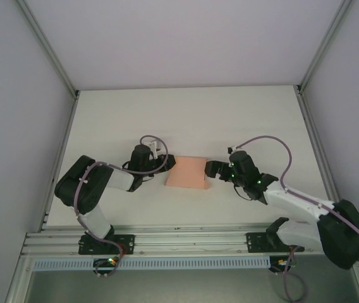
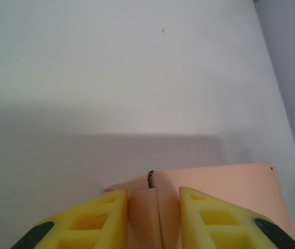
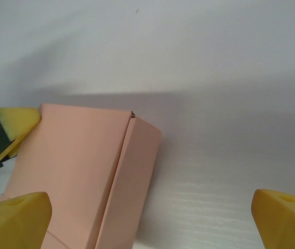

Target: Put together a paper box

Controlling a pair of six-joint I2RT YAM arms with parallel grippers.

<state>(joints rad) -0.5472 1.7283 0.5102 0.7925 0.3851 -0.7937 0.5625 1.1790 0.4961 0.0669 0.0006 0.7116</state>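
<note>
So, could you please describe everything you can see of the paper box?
The paper box is salmon-pink, matte thin card, folded into a low rectangular shape: a broad top panel meets a narrower side panel at a crease, with a tiny dark speck at the crease's end. It lies on the white table. The left gripper brackets one end, firm contact unclear; the right gripper stands open at the other.

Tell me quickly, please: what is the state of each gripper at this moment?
Left gripper: jaws closing on one end of the paper box.
Right gripper: jaws wide open, holding nothing.
</note>
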